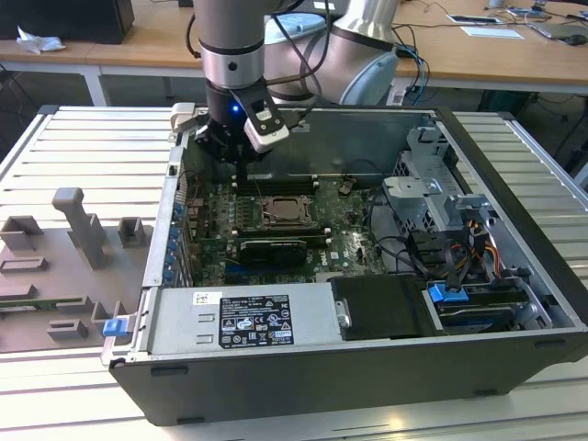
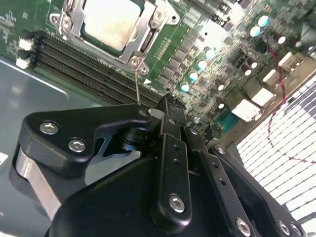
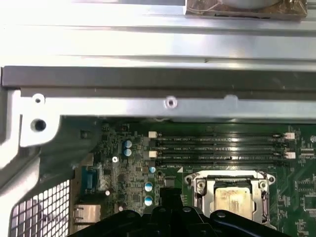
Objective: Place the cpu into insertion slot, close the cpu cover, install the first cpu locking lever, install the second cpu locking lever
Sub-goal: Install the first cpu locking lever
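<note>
Pincer [image 2: 168,104] low over the green motherboard [image 2: 170,49], cpu [image 2: 109,22] seated

The cpu lies in the insertion slot [image 1: 264,213], with the cpu cover [image 2: 144,38] folded flat around it. The pincer looks narrow, its tips drawn together, near the slot's corner and the memory slots [image 2: 84,69]. A thin lever rod [image 2: 137,83] reaches its tips; I cannot tell whether it is gripped.
</note>
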### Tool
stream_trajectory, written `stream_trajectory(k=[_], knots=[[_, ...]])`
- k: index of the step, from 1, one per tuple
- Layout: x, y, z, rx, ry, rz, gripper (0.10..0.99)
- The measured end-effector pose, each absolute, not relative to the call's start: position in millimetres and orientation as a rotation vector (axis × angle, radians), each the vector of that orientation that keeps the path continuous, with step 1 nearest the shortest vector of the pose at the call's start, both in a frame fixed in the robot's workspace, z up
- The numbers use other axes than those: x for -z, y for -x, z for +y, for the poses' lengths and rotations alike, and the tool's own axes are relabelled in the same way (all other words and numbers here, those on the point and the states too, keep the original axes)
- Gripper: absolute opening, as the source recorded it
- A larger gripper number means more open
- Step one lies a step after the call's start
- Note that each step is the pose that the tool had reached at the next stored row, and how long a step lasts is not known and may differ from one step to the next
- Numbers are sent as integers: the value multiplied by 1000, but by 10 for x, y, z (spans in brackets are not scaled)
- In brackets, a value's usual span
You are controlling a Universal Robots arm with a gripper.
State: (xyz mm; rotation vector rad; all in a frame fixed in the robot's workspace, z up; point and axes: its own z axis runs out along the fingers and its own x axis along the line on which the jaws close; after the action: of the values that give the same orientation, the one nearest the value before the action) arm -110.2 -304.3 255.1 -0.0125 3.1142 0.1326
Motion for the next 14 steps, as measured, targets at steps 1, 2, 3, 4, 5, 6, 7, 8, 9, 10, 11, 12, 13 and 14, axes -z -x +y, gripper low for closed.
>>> stream_trajectory(k=[1, 2, 3, 4, 5, 6, 7, 8, 9, 10, 11, 12, 13, 14], knots=[[-2550, 1101, -3022, -133, 12, 3114, 106], [-2550, 1098, -3014, -133, 12, 3114, 106], [-2550, 1088, -3009, -133, 13, 3114, 106], [-2550, 1075, -3005, -133, 13, 3114, 106], [-2550, 1061, -3003, -133, 13, 3114, 106], [-2550, 1053, -3003, -133, 12, 3114, 106], [-2550, 1041, -3003, -133, 12, 3114, 106], [-2549, 1031, -3003, -133, 12, 3114, 106], [-2548, 1011, -3003, -133, 13, 3114, 106], [-2547, 997, -3003, -133, 13, 3114, 106], [-2546, 971, -3003, -133, 13, 3114, 106], [-2544, 940, -3003, -133, 12, 3114, 106], [-2543, 909, -3003, -133, 12, 3115, 106], [-2542, 868, -3003, -133, 13, 3115, 106]])
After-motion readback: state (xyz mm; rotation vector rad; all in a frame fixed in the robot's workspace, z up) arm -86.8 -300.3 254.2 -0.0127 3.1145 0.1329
